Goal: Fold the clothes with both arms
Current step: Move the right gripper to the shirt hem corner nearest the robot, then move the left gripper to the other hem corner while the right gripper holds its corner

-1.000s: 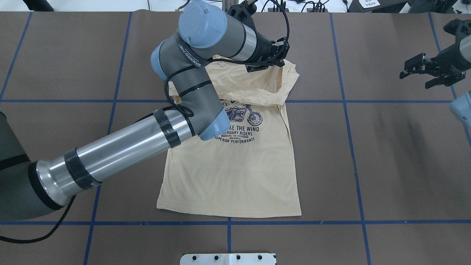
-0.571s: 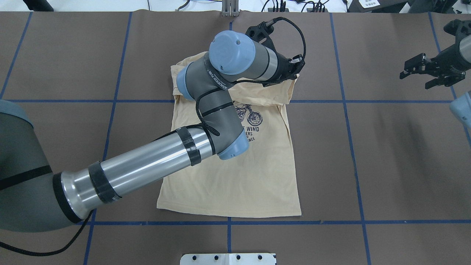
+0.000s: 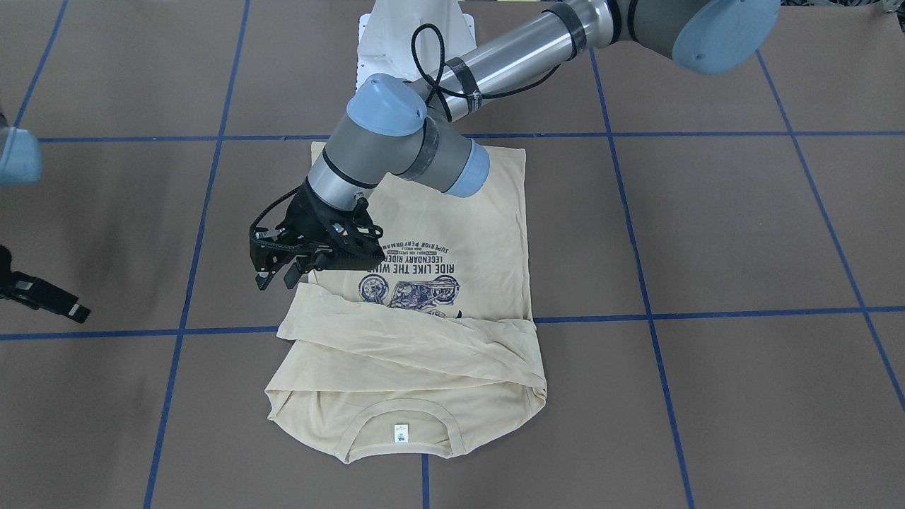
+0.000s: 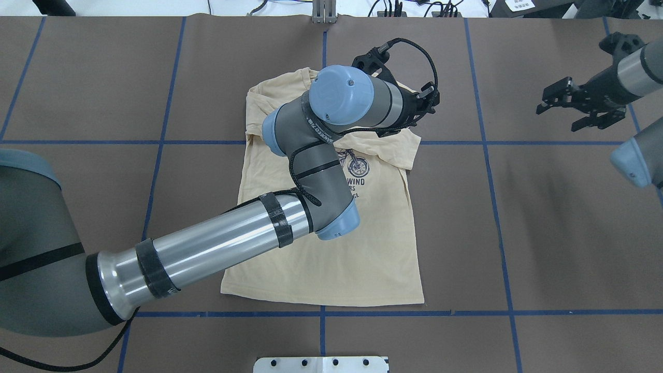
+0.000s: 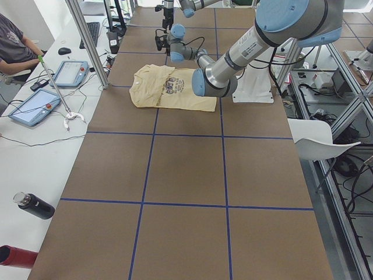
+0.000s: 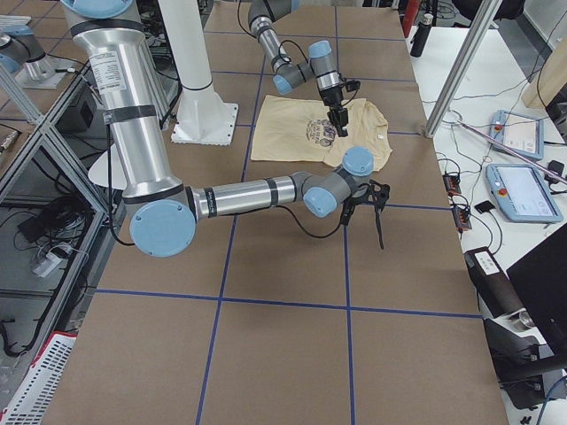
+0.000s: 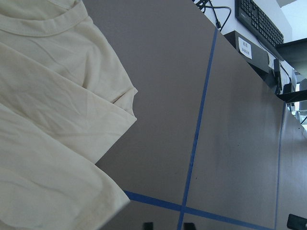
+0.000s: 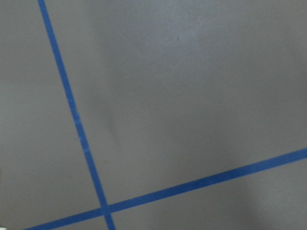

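— Hem (image 4: 321, 298) comes first, nearest the robot, flat and square to the blue tape line (image 4: 466, 313). Why is the T-shirt (image 4: 336, 259) laid that way?
— It lies print up with the collar at the far end, lengthwise on the table (image 4: 544, 233). I judge that lets both arms reach it from the near side. A sleeve (image 3: 396, 339) is folded across the chest, which narrows the far end for the folds to come.
— And the left gripper (image 3: 276, 278)?
— It hangs just above the shirt's right edge, by the sleeve's end. Its fingers are apart with nothing between them, and the cloth below lies slack.
— The right gripper (image 4: 562, 110)?
— It is well off to the right over bare table, fingers spread and empty. I take it to be on the move.
— What can't you make out?
— From overhead the left arm (image 4: 207, 254) covers part of the print, and the sleeve hides the print's top. I cannot tell whether the other sleeve lies underneath. The neck label (image 3: 401, 433) shows only from the front camera.
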Robot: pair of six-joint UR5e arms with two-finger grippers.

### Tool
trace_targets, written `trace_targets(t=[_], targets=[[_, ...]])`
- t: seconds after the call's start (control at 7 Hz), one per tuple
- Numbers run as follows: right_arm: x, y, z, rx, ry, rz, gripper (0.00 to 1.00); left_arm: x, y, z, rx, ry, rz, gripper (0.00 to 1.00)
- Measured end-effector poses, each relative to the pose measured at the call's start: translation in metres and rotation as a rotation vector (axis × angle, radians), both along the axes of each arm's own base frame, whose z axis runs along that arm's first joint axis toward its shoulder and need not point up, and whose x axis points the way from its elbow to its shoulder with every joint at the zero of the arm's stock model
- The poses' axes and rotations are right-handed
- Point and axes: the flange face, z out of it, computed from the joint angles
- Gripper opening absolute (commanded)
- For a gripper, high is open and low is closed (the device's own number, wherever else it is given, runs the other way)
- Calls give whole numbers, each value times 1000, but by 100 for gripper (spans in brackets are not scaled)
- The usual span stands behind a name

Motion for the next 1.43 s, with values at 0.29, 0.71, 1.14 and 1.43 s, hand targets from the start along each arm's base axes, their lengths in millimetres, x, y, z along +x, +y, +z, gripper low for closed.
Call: trace_targets(t=[0.29, 0.71, 1.14, 1.43], targets=[[-92, 66, -77, -86, -45, 92, 99, -38, -13, 26, 19, 2, 27, 91], [-201, 205, -142, -173, -94, 193, 93, -143, -8, 143, 146, -64, 107, 90], [-261, 319, -154, -271, -41, 285, 90, -186, -10, 182, 183, -98, 125, 90], [-270, 351, -153, -324, -5, 318, 86, -187, -10, 184, 185, -100, 123, 90]])
